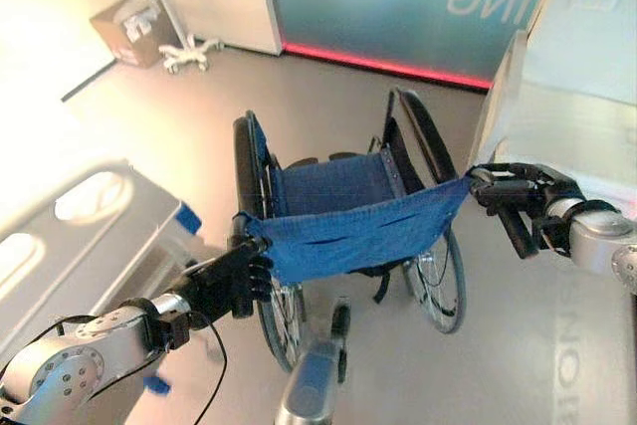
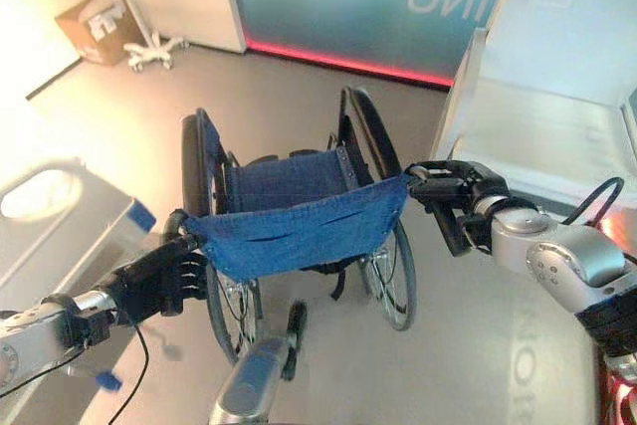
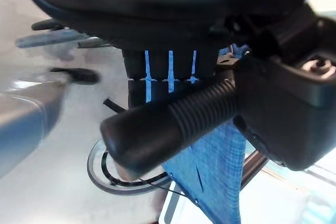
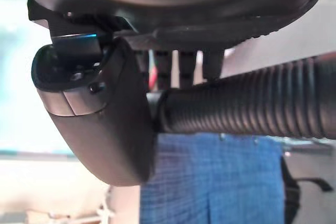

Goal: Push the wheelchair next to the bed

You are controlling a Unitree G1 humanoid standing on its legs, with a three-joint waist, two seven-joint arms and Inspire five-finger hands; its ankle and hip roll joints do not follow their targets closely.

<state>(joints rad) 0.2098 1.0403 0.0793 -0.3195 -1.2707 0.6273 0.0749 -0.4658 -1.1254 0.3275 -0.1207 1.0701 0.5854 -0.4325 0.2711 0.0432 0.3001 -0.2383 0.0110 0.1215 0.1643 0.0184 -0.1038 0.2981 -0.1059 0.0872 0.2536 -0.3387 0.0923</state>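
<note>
The wheelchair (image 1: 338, 216), with a blue cloth back and black wheels, stands on the grey floor facing away from me. My left hand (image 1: 229, 281) is shut on its left push handle (image 3: 173, 124), whose ribbed black grip lies under the curled fingers. My right hand (image 1: 513, 191) is partly closed around the right push handle (image 4: 247, 103), thumb wrapped beside it. The bed (image 1: 90, 236), with a pale grey side rail and blue fittings, lies to the left of the wheelchair, close to the left wheel.
A white panel and flat surface (image 1: 567, 126) stand close on the right of the wheelchair. Ahead are open grey floor, a teal glass wall (image 1: 398, 7) with a red strip at its foot, a cardboard box (image 1: 134, 32) and a white wheeled stand (image 1: 184, 47).
</note>
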